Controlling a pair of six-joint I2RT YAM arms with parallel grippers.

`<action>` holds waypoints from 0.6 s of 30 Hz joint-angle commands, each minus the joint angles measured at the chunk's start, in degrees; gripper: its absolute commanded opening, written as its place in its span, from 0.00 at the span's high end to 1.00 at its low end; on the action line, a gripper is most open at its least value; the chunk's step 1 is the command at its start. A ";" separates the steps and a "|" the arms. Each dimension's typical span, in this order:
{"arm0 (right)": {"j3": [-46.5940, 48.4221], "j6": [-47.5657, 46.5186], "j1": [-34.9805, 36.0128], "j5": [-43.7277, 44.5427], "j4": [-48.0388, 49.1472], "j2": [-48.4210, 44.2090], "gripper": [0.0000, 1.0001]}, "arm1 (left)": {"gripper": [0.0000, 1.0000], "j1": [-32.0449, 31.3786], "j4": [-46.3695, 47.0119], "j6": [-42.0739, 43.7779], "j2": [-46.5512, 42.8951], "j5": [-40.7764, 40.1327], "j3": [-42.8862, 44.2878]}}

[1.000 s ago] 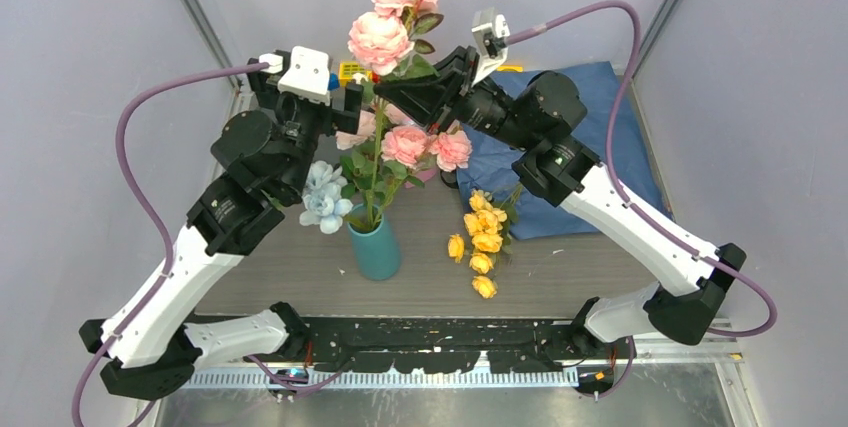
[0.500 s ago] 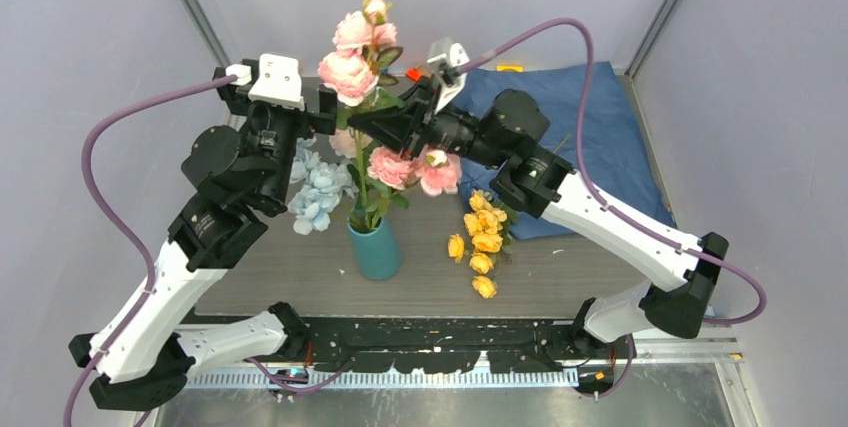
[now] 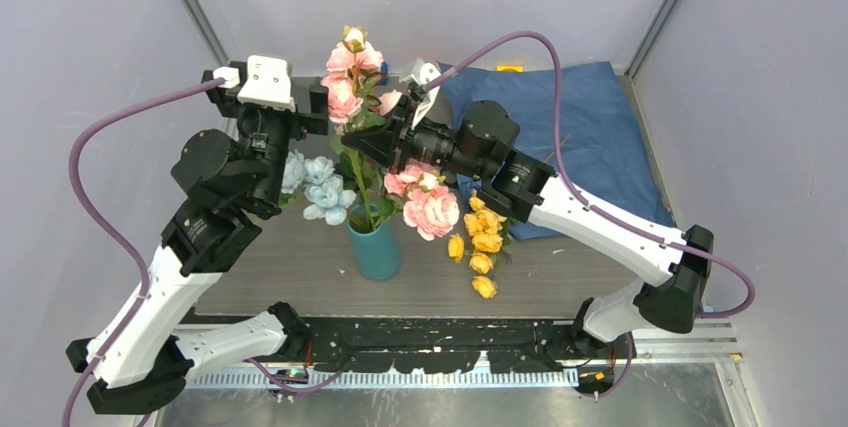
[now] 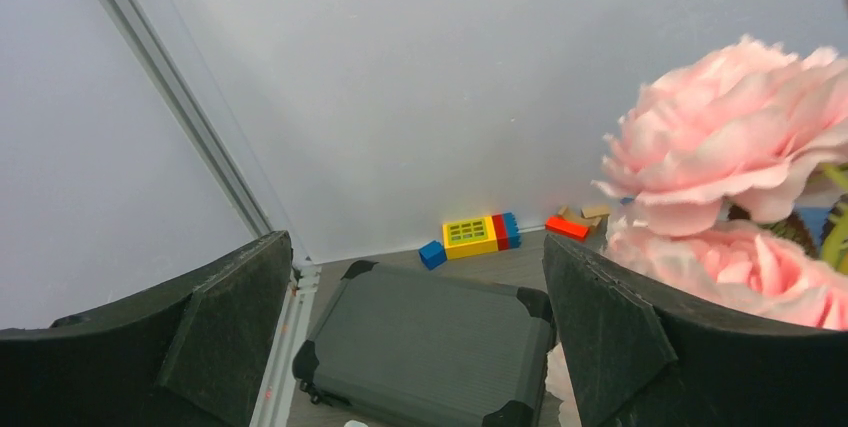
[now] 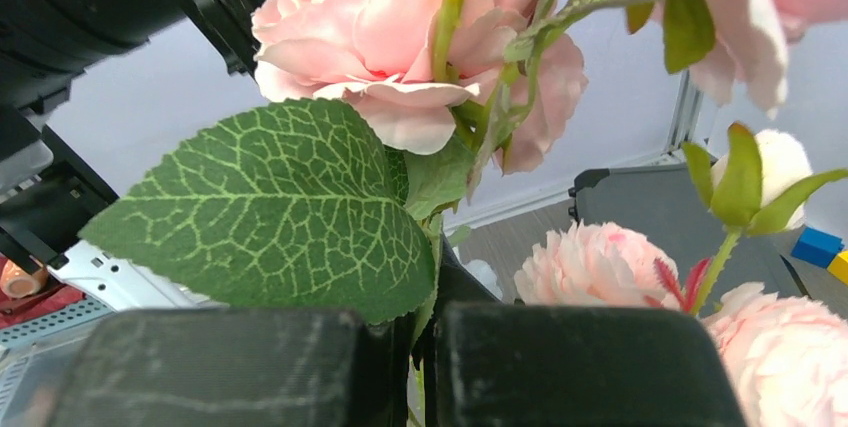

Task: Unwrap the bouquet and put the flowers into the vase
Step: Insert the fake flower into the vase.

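Observation:
The teal vase [image 3: 376, 251] stands on the table's middle. A tall stem of pink flowers [image 3: 349, 65] rises from its mouth, and my right gripper [image 3: 350, 143] is shut on that stem partway up. The right wrist view shows the jaws [image 5: 425, 347] pinching the green stem under a big leaf [image 5: 270, 212] and pink blooms [image 5: 400, 27]. Pale blue flowers [image 3: 325, 187] lean out left of the vase. Yellow flowers [image 3: 483, 243] lie on the table to its right. My left gripper [image 3: 316, 107] stands open and empty beside the upper pink blooms [image 4: 730, 157].
The blue wrap [image 3: 590, 132] lies spread flat at the back right. A grey case [image 4: 430, 342] lies at the back left, with toy bricks [image 4: 472, 235] against the back wall. Purple cables loop above both arms.
My right gripper has carried the pink flowers left and downward, so their stem now stands lower in the vase. The left arm has drawn back to the left, still open.

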 commanded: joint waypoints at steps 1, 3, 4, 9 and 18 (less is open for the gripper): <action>-1.62 -0.89 0.90 0.82 0.42 -0.41 1.00 | 0.00 0.24 3.60 0.91 -0.59 -0.56 0.19; -2.27 -0.71 0.98 1.19 0.33 -0.36 1.00 | 0.00 0.20 3.80 1.18 -0.69 -0.62 0.19; -2.75 -0.67 0.99 1.28 0.28 -0.36 1.00 | 0.00 0.24 3.88 1.27 -0.77 -0.69 0.25; -3.90 0.03 0.99 1.29 0.19 -0.34 0.97 | 0.00 0.25 4.08 1.50 -0.89 -0.81 0.19; -4.69 0.04 0.99 2.00 0.14 -1.17 0.74 | 0.00 0.25 4.25 1.53 -0.81 -0.65 0.14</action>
